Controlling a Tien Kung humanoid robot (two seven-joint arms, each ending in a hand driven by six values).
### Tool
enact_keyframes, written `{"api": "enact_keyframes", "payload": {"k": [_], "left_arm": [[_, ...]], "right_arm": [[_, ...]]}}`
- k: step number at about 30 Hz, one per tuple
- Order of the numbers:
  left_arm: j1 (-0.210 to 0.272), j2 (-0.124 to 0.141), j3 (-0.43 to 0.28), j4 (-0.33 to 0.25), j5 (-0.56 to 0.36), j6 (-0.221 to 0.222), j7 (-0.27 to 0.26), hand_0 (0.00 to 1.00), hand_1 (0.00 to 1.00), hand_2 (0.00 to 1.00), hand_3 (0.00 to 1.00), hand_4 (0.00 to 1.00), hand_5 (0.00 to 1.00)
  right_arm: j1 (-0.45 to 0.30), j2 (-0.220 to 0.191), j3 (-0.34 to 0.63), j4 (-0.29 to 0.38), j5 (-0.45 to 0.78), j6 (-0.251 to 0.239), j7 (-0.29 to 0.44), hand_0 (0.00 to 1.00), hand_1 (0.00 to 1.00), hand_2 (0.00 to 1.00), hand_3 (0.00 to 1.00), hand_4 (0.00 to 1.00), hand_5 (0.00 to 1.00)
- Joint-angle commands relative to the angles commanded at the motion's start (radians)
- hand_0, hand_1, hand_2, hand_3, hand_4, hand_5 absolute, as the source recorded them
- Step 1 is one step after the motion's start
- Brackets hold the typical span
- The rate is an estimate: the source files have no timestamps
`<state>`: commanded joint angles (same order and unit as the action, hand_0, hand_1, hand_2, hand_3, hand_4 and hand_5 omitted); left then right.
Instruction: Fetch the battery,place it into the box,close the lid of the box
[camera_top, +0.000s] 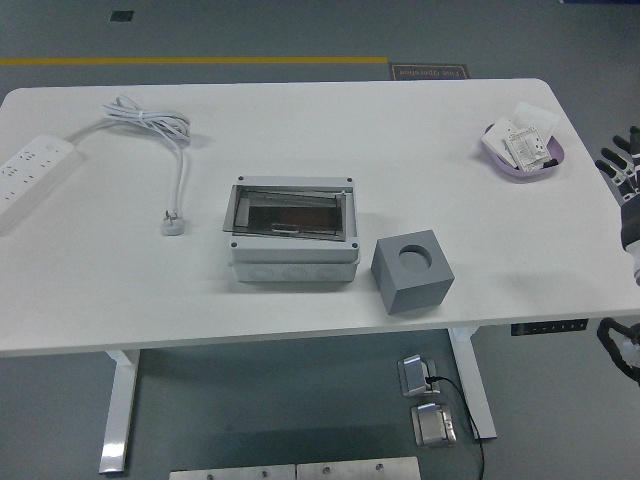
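Observation:
A light grey box (293, 232) stands at the table's middle, and its smoky see-through lid (290, 210) lies down over its top. Something dark with a reddish tint shows through the lid; I cannot tell what it is. I see no battery lying loose on the table. Right of the box stands a grey cube (412, 271) with a round hole in its top. My right hand (624, 168) hovers at the picture's right edge, just off the table's right end, fingers spread and holding nothing. It is far from the box.
A white power strip (30, 170) lies at the far left, and its coiled cable and plug (172, 222) reach toward the box. A purple bowl (523, 150) with white packets sits at the back right. The white table (120, 290) is bare along its front but for the grey cube.

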<state>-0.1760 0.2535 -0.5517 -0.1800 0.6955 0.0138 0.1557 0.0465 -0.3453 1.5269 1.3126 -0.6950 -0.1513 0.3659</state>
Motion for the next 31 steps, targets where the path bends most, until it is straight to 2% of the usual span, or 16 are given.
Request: {"api": "enact_keyframes", "payload": {"k": [14,31], "left_arm": [[-0.015,0.019,0.058,0.0,-0.054,-0.003,-0.011,0.644,0.7,0.606,0.603,0.587,0.158],[-0.01,0.034,0.032,0.0,-0.018,-0.005,-0.003,0.645,0.7,0.608,0.603,0.598,0.17]], "right_arm": [[-0.01,-0.001,0.026,0.008,-0.076,-0.007,-0.034,0.676,0.653,0.666,0.689,0.828,0.498],[-0.025,-0.001,0.027,0.009,-0.126,-0.007,-0.057,0.675,0.648,0.665,0.686,0.827,0.5]]}}
